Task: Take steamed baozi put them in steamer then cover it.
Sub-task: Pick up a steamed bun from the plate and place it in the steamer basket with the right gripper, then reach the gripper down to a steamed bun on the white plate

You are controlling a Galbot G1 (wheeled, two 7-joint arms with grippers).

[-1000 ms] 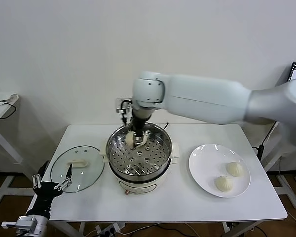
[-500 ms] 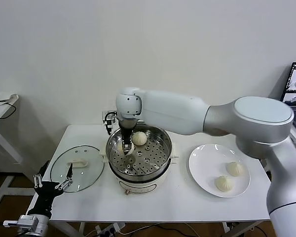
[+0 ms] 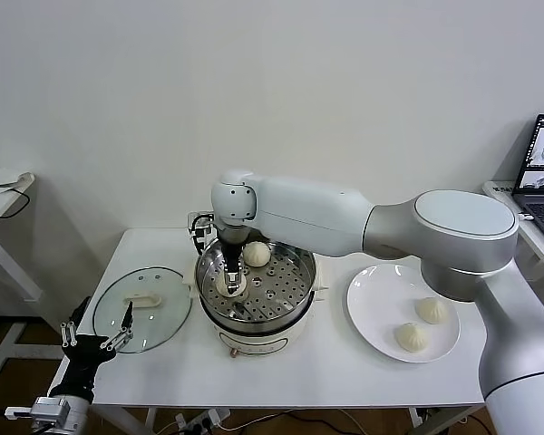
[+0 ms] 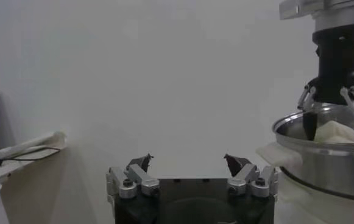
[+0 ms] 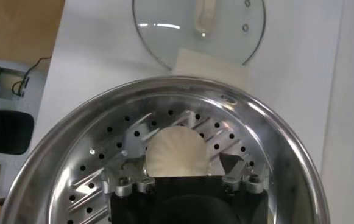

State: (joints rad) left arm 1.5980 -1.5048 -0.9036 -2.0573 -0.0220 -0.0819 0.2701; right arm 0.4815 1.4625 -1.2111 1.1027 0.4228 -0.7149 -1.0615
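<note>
Head view: right tool stands inside the steamer, fingers spread either side of a baozi resting on the perforated tray, gripping nothing. Two remaining baozi lie on the plate toward the robot's right, nearer this arm; left tool hangs open off the tabletop.

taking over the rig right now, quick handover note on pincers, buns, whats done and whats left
Right pincer: open, down in the steamer over a baozi on the tray.
Left pincer: open, idle, raised beside the table's left edge.
Done: two baozi in the steamer, the other at.
Left: two baozi on the white plate; then fit the glass lid, lying left of the steamer.
</note>
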